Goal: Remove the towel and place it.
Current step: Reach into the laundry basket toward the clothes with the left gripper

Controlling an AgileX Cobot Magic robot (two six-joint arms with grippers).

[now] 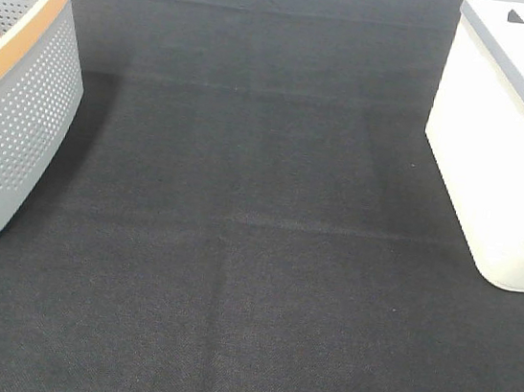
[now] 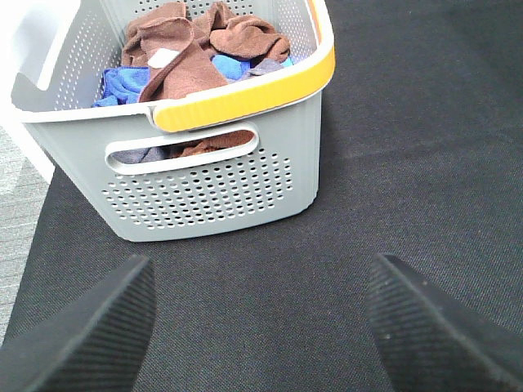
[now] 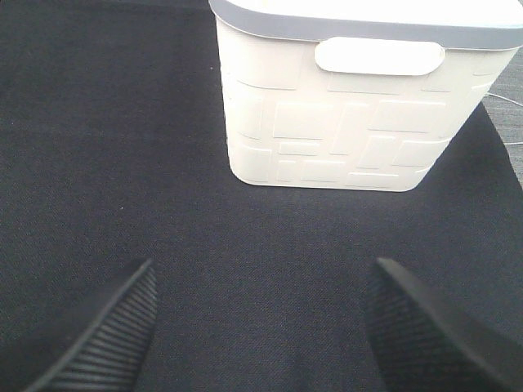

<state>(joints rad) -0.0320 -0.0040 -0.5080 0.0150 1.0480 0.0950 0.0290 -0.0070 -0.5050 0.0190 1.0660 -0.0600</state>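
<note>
— Looking for the towel (image 2: 192, 73).
— Crumpled inside the grey perforated basket (image 2: 212, 192) with the yellow-orange rim, at the left edge of the desk (image 1: 252, 272), toward the far-left corner. Heaped over a blue cloth (image 2: 122, 82), with a small white tag (image 2: 161, 57) facing up.
— And along the opposite edge?
— Standing at the right edge, toward the far-right corner: a white bin (image 3: 343, 122) with a grey rim and block-patterned walls. Well apart from the basket, with dark desk between.
— Left jaws?
— Spread wide, gripping nothing, hovering over the desk near the basket's handle end.
— Right jaws?
— Likewise parted and empty, above the desk, facing the white bin's handle side.
</note>
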